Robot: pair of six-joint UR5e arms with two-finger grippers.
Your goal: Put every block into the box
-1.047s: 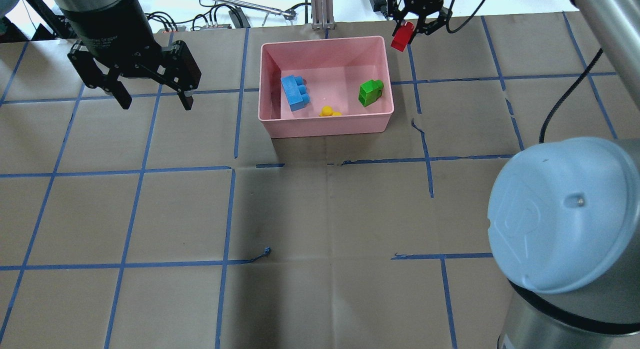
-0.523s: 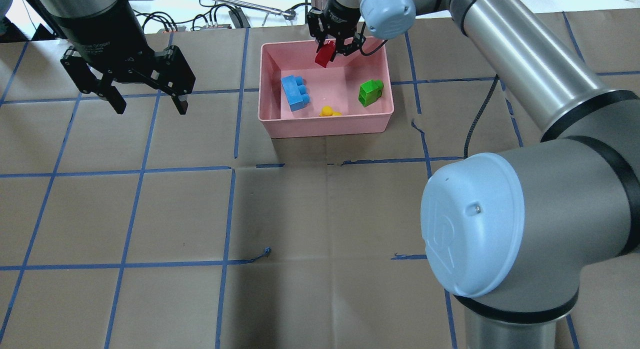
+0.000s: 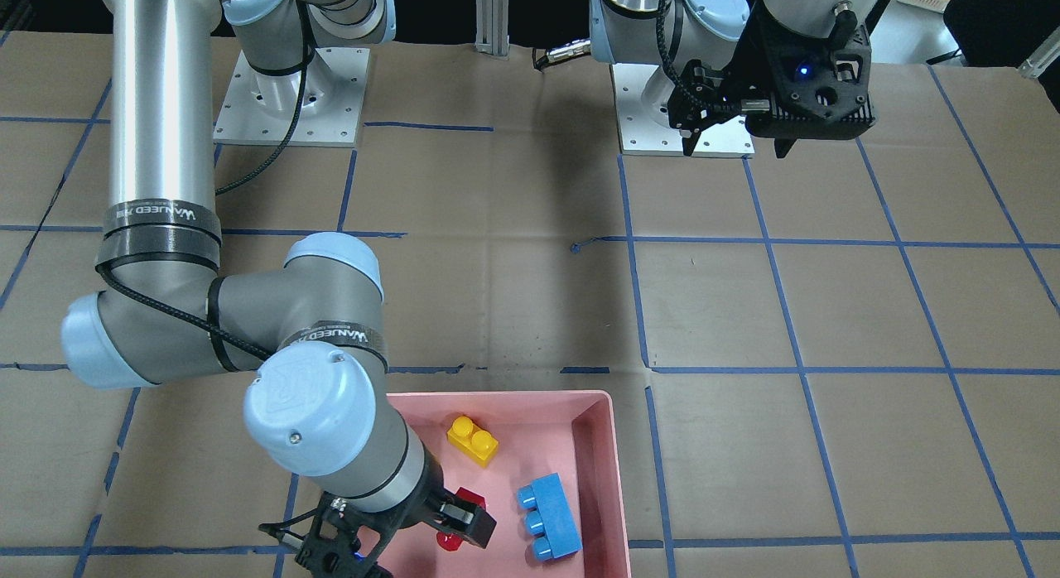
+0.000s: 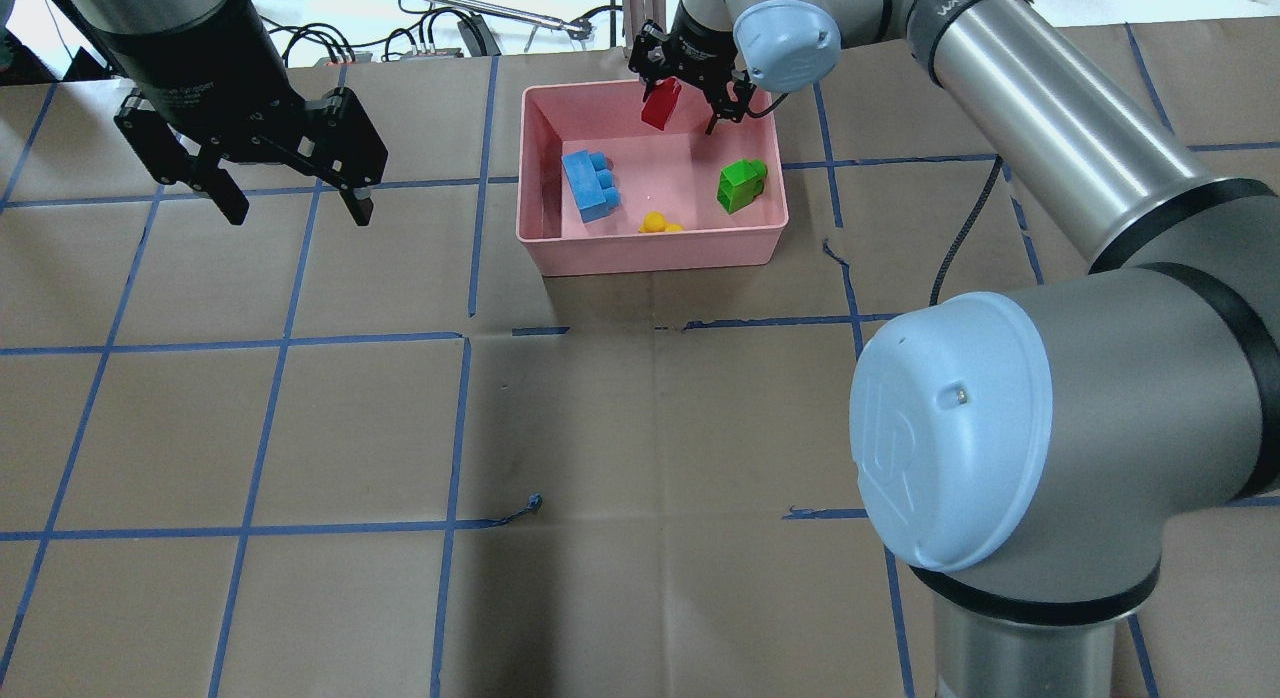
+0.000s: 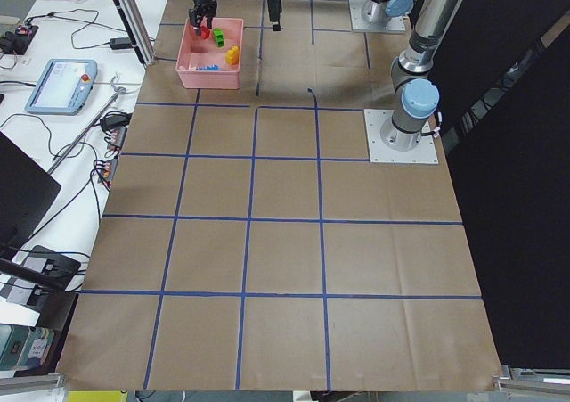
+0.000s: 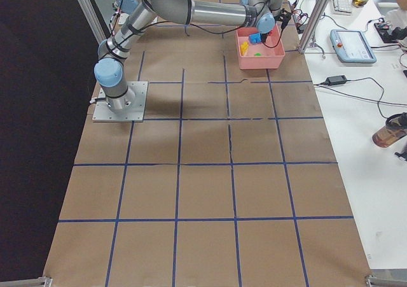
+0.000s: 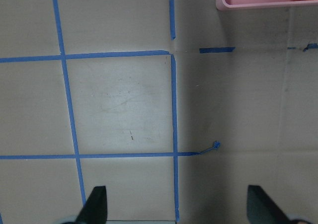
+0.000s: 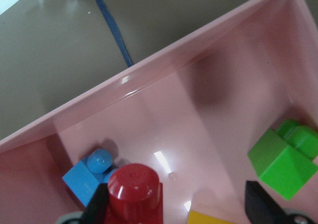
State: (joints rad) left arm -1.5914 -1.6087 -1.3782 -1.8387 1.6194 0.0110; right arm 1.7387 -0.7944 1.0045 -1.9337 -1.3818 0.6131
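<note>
The pink box stands at the table's far middle. In it lie the light-blue block, the green block and the yellow block. My right gripper hangs over the box's far part with its jaws wide apart. The red block is beside one finger; in the right wrist view the red block is clear of the other finger. I cannot tell whether it rests on the floor. My left gripper is open and empty, above the table left of the box.
The table is brown paper with a grid of blue tape. The right arm's elbow fills the overhead view's lower right. Cables and a metal post lie beyond the far edge. The left wrist view shows the box's corner.
My right gripper carried the red block left from beyond the box's far right corner to over the box, then opened its jaws. The left gripper has hardly moved.
</note>
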